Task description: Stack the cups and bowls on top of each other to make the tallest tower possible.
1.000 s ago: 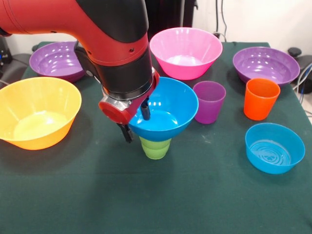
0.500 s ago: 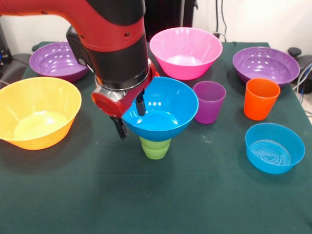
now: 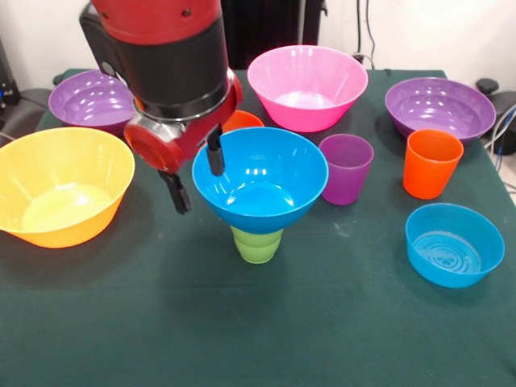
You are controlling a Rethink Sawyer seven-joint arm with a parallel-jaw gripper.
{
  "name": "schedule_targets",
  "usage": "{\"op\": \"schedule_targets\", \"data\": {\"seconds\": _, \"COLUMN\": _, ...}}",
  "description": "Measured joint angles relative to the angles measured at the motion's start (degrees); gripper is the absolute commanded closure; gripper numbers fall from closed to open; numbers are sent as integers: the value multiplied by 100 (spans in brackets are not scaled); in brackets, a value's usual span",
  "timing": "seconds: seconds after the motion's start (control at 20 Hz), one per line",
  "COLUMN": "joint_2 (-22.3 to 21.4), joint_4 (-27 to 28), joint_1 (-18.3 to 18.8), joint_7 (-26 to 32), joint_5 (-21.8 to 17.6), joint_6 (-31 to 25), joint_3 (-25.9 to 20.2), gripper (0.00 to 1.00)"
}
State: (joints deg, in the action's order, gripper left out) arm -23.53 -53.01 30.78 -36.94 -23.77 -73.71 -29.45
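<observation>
1 small orange bowl showed only a rim behind the arm, at 12 o'clock of the blue bowl; the tool hung wide, empty.

the medium blue bowl is glossy plastic with bright highlights inside, as are the pink bowl and yellow-orange bowl. the purple cup looks slightly translucent, smooth plastic. the table wears matt dark green cloth. the arm's red shell is smooth and shiny.
</observation>
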Motion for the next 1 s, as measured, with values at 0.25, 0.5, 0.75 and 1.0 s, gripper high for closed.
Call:
{"op": "schedule_targets", "data": {"seconds": 0.25, "joint_2": -115, "joint_4": 124, "joint_1": 25, "joint_7": 0, "joint_5": 0, "joint_6": -356, "joint_3": -19, "gripper": 0}}
{"op": "schedule_targets", "data": {"seconds": 0.5, "joint_2": -314, "joint_4": 175, "joint_1": 78, "joint_7": 0, "joint_5": -1, "joint_6": -481, "joint_3": -22, "gripper": 0}}
{"op": "schedule_targets", "data": {"seconds": 0.75, "joint_2": -507, "joint_4": 174, "joint_1": 112, "joint_7": 0, "joint_5": -1, "joint_6": -481, "joint_3": -22, "gripper": 0}}
{"op": "schedule_targets", "data": {"seconds": 1.0, "joint_2": -759, "joint_4": 174, "joint_1": 118, "joint_7": 0, "joint_5": 0, "joint_6": -483, "joint_3": -22, "gripper": 0}}
